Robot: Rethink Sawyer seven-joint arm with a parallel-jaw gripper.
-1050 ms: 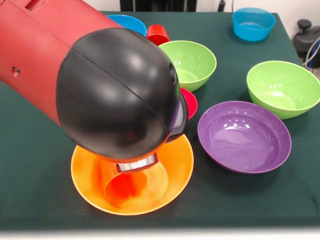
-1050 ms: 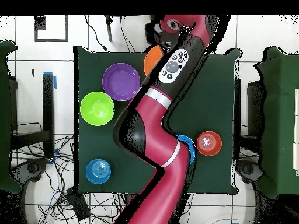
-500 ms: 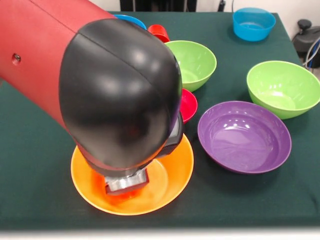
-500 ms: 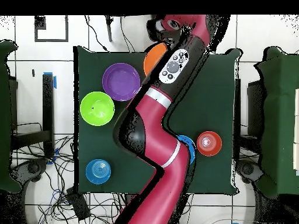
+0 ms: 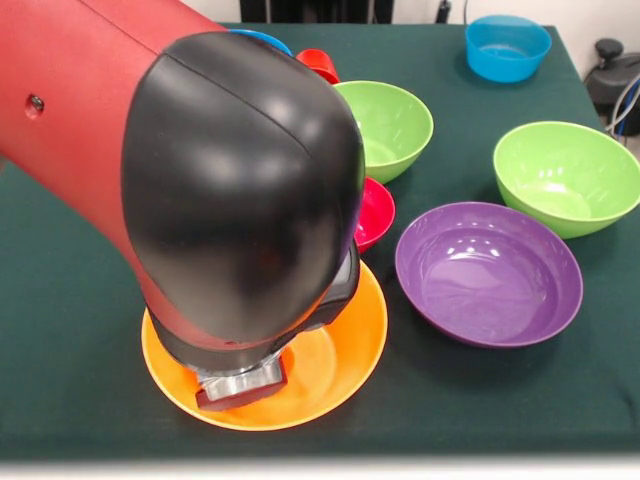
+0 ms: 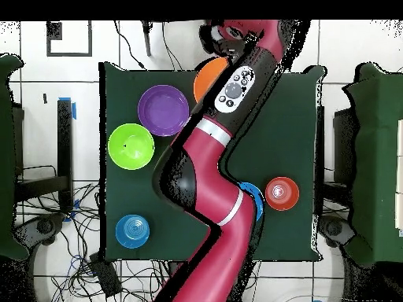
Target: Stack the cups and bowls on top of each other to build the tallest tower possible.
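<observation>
One gripper [image 5: 240, 385] is involved, and only its metal-and-dark base is seen below the black wrist housing, over the big orange bowl [image 5: 345, 345]; whether it is spread or closed, and whether anything is held, cannot be told, since the arm [image 5: 120, 130] covers it. Compared with a second ago, the wrist has been moved across toward the bowl's near side: the orange cup that was then glimpsed under the housing is now hidden completely. The gripper is stopped there, above the bowl's floor, and the cup's seating cannot be confirmed.

Just behind the orange bowl, the small crimson bowl [image 5: 375, 212] is seen partly masked by the wrist. Beyond it stand a lime green bowl [image 5: 390, 125] and the red cup [image 5: 318, 64]. The purple bowl [image 5: 490, 270] lies just beside the orange one, with the second green bowl [image 5: 565, 175] and a blue bowl [image 5: 507, 47] further off. None of these has been shifted.

In the overhead view the big orange bowl [image 6: 282, 193] is seen right next to the purple one.
</observation>
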